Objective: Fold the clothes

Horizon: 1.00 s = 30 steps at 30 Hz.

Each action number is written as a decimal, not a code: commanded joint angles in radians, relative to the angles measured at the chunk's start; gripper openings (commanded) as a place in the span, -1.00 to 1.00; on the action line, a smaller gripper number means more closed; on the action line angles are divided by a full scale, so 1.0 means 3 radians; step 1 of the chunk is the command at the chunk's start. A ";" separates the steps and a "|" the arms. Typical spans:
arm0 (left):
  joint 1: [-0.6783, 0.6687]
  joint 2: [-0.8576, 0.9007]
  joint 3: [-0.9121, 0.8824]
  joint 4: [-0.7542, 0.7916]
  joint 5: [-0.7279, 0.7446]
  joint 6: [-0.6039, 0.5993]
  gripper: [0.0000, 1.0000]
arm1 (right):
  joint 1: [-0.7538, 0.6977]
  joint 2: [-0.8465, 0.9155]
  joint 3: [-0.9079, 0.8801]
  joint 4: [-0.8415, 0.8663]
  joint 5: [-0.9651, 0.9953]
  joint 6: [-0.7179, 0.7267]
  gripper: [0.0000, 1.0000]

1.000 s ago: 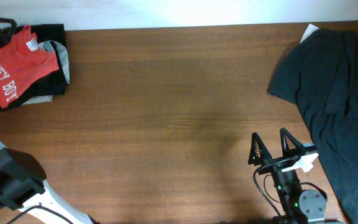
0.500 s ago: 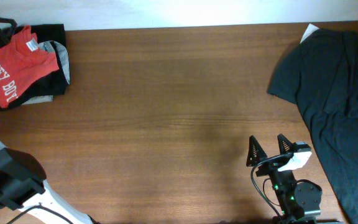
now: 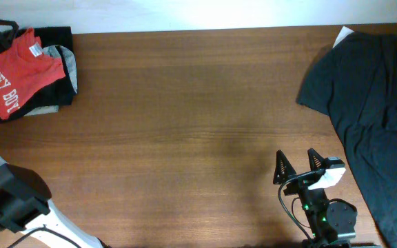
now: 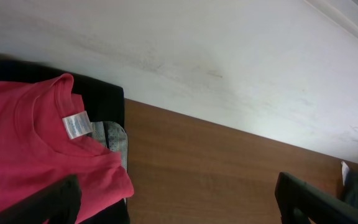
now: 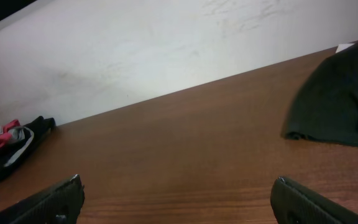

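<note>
The left gripper (image 4: 179, 183) and right gripper (image 3: 296, 157) both gape wide, empty. The shirt (image 3: 11, 69) lies on a dark pile (image 3: 58, 38).

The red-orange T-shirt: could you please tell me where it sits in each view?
Overhead: red-orange T-shirt, top-left corner.
Left wrist: lower left, collar label showing.
Right wrist: red sliver at the left edge.
Shared landmark: the black folded garment beneath it.
</note>
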 commanded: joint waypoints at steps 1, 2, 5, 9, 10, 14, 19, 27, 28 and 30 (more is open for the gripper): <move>-0.0182 -0.0242 -0.0004 0.0006 0.0036 -0.0018 0.98 | 0.0017 -0.0032 -0.0017 -0.0025 0.0055 -0.0043 0.97; -0.0412 -0.0436 -0.0004 0.0006 0.0036 -0.0018 0.99 | 0.0015 -0.0032 -0.0017 -0.0025 0.0055 -0.0043 0.97; -0.1352 -0.0912 -0.0004 0.0006 0.0037 -0.0018 0.98 | 0.0015 -0.0032 -0.0017 -0.0025 0.0055 -0.0043 0.97; -0.2645 -0.1212 -0.0006 -0.0013 -0.0603 0.0409 0.98 | 0.0017 -0.0032 -0.0017 -0.0025 0.0055 -0.0042 0.97; -0.2964 -0.1259 -0.0006 -0.0024 -0.1097 0.0450 0.98 | 0.0015 -0.0032 -0.0017 -0.0025 0.0055 -0.0043 0.97; -0.3244 -0.1375 -0.0010 -0.0538 -0.1545 0.0479 0.98 | 0.0017 -0.0032 -0.0017 -0.0025 0.0055 -0.0043 0.97; -0.3180 -0.1892 -0.1169 -0.0773 -0.2075 0.0551 0.98 | 0.0015 -0.0032 -0.0017 -0.0025 0.0055 -0.0042 0.97; -0.2452 -0.4798 -0.5158 0.1661 -0.1935 0.0549 0.98 | 0.0015 -0.0032 -0.0017 -0.0025 0.0055 -0.0043 0.97; -0.2443 -0.5175 -0.5444 0.1766 -0.1937 0.0551 0.98 | 0.0015 -0.0032 -0.0017 -0.0025 0.0055 -0.0043 0.97; -0.2443 -0.5634 -0.5707 0.1874 -0.1938 0.0551 0.98 | 0.0015 -0.0032 -0.0017 -0.0025 0.0055 -0.0043 0.97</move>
